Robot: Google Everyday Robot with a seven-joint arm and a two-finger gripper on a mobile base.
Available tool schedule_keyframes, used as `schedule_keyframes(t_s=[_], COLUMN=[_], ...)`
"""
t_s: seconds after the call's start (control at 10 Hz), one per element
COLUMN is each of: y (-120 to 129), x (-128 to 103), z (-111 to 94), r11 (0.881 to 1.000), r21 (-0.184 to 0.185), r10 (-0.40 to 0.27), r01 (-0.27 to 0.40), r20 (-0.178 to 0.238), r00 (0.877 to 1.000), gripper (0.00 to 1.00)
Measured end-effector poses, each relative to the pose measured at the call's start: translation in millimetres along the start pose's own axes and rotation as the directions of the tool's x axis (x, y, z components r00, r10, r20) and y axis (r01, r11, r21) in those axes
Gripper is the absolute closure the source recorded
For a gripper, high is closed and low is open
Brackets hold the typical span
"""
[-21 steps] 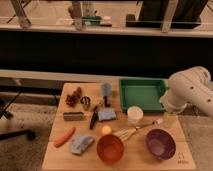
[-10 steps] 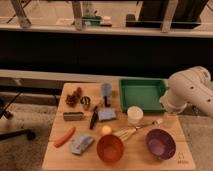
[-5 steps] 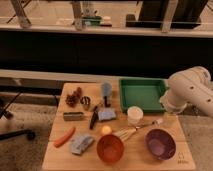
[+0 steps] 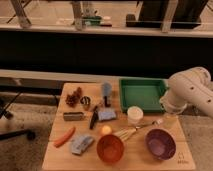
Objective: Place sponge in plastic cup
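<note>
The sponge (image 4: 106,115), a small flat blue-grey pad, lies in the middle of the wooden table (image 4: 55,160). Just right of it the white plastic cup (image 4: 135,115) stands upright, a short gap between them. My white arm (image 4: 192,92) bulks over the table's right edge. Its gripper (image 4: 169,119) hangs high above the table beside the cup's right side, mostly hidden under the arm, open and holding nothing.
A green tray (image 4: 142,94) sits behind the cup. In front are an orange bowl (image 4: 110,148), a purple bowl (image 4: 160,143), a whisk (image 4: 127,133) and an orange ball (image 4: 105,130). To the left lie a blue-grey lump (image 4: 81,144), a carrot (image 4: 65,136) and a dark block (image 4: 73,116).
</note>
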Motion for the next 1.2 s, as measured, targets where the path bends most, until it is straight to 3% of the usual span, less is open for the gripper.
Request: schedule_keyframes(t_s=[0.5,1.2], y=[6,23], x=[-30,-75], z=[-6,-2], r11=[0.998,0.994], r21=[0.005,0.027], r10=[-0.064,-0.106], r01=[0.064,0.104], r20=[0.074,0.138], r00=[0.995,0.985], gripper=[0.2,0.2])
